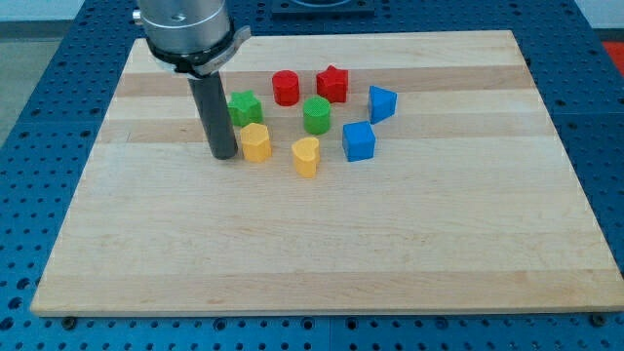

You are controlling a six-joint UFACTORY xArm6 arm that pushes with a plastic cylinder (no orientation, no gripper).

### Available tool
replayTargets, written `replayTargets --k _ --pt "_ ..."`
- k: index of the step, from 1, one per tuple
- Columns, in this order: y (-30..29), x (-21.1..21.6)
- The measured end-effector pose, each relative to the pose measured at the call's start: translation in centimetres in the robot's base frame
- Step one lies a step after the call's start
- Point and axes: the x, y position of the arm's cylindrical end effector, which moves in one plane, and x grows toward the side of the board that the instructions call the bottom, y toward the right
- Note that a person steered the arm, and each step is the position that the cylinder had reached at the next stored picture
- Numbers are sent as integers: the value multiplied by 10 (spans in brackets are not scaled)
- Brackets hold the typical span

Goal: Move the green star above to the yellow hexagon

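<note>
The green star [246, 107] sits just above the yellow hexagon [255, 142], nearly touching it, at the left of the block cluster. My tip [223, 156] rests on the board just left of the yellow hexagon and below-left of the green star. The dark rod rises past the star's left side. I cannot tell whether the tip touches the hexagon.
A green cylinder [317, 114], a red cylinder [285, 88], a red star [332, 84], a blue triangular block [381, 102], a blue cube [359, 141] and a yellow heart [306, 156] lie to the right on the wooden board [312, 253].
</note>
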Motion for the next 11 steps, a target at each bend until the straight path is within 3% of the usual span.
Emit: replayTargets --k 2,6,11 --pt "-27 -36" --pt "-26 -114" --pt "15 -88"
